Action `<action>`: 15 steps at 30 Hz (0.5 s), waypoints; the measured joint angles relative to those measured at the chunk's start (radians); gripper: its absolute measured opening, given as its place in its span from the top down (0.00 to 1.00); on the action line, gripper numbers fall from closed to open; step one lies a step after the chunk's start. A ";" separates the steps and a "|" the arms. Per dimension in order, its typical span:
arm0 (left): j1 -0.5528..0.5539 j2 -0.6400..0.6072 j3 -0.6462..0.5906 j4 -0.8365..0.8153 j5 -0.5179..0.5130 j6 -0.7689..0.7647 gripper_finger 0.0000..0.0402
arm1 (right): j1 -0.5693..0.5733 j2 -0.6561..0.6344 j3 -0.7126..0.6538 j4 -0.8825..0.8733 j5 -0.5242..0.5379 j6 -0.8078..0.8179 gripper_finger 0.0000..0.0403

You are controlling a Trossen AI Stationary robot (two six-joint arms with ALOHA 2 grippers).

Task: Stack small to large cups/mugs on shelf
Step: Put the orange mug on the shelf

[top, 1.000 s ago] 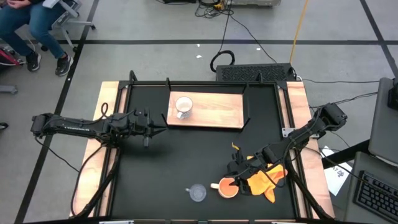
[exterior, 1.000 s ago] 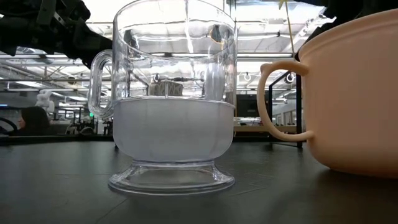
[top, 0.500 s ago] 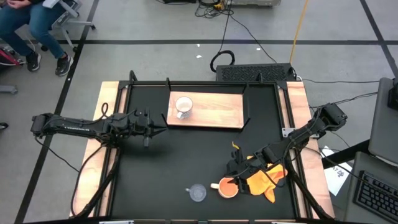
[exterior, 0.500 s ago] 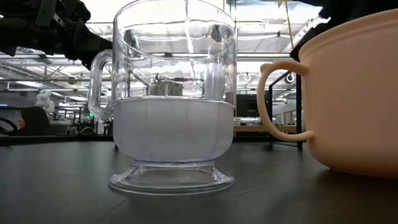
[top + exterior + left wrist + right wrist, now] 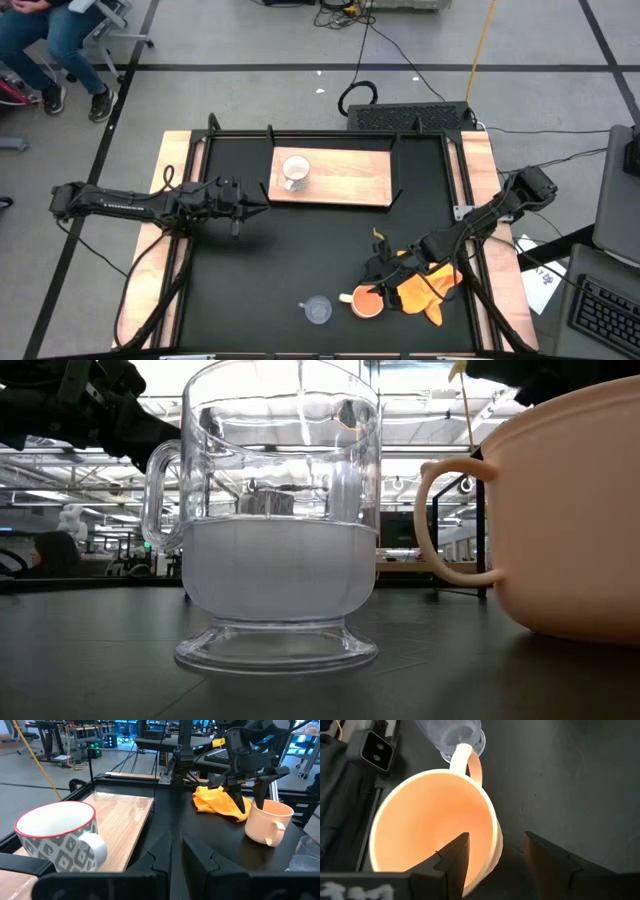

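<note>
The orange-yellow mug (image 5: 366, 303) stands upright on its base on the black table near the near edge, its handle toward the clear glass cup (image 5: 318, 310) just to its left. My right gripper (image 5: 496, 835) is open at the mug's rim; one finger is inside its hollow, the other outside the wall. The white patterned mug (image 5: 294, 172) stands on the left end of the wooden shelf (image 5: 350, 180). My left gripper (image 5: 262, 207) is shut and waits just left of the shelf.
An orange-yellow cloth (image 5: 425, 290) lies crumpled right of the orange mug, under my right arm. The low view looks across the table from right behind the glass cup (image 5: 275, 560) and the mug (image 5: 570, 530). The shelf's middle and right part is bare wood.
My right gripper has shifted slightly at the orange mug's rim; the mug, glass cup and white mug stand where they were.
</note>
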 joint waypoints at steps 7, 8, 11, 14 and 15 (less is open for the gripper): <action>0.000 0.000 0.000 -0.003 0.000 0.000 0.90 | -0.009 0.032 0.000 0.007 -0.001 0.000 0.71; 0.000 0.000 0.000 -0.003 0.000 0.001 0.90 | -0.011 0.032 0.000 0.009 -0.001 -0.001 0.74; 0.000 0.000 0.000 -0.003 0.000 0.003 0.90 | -0.016 0.031 0.000 0.019 -0.001 -0.004 0.83; 0.000 0.000 0.000 -0.006 0.000 0.003 0.90 | -0.020 0.031 0.000 0.023 -0.001 -0.016 0.94; 0.000 0.000 0.000 -0.008 0.000 0.003 0.90 | -0.021 0.031 0.000 0.024 -0.002 -0.025 0.96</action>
